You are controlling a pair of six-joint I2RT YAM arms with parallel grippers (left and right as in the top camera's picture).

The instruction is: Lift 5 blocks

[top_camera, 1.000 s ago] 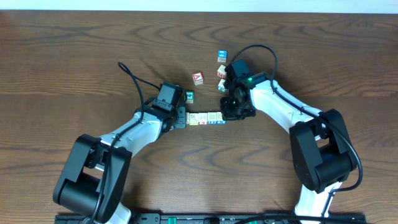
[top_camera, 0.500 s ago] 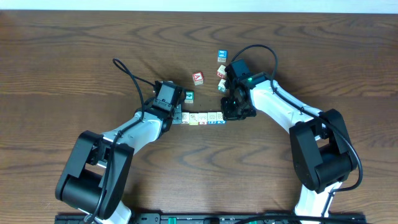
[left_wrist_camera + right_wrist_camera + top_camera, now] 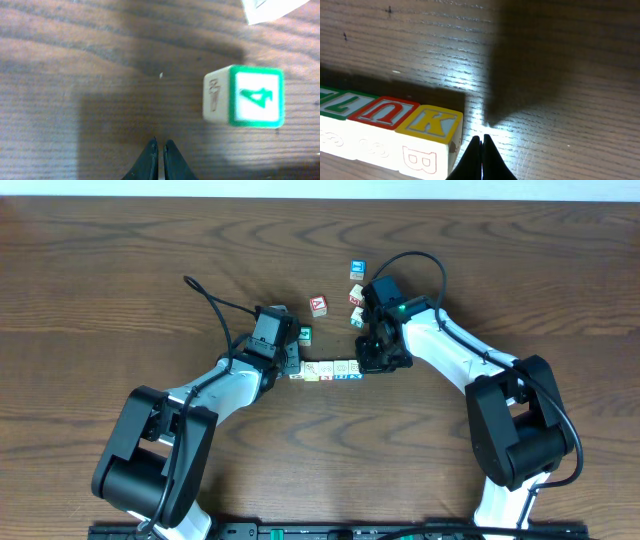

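Several pale cream blocks (image 3: 326,370) lie end to end in a short row on the wooden table. My left gripper (image 3: 291,366) is shut and empty at the row's left end. My right gripper (image 3: 365,364) is shut and empty at its right end. In the right wrist view the shut fingertips (image 3: 481,139) stand just right of the end block with a yellow K (image 3: 432,122); a red U block (image 3: 382,111) comes after it. In the left wrist view the shut gripper (image 3: 161,144) hovers over bare wood, with a green-edged cube marked 4 (image 3: 243,96) ahead and to the right.
Loose cubes lie behind the row: a red one (image 3: 318,305), a blue one (image 3: 356,270), a green one (image 3: 305,334) and two pale ones (image 3: 356,296) beside the right arm. A pale corner (image 3: 270,10) shows at the left wrist view's top right. Black cables arch over both wrists.
My left gripper has shifted a little up the overhead view. The right arm and the loose cubes have not moved.
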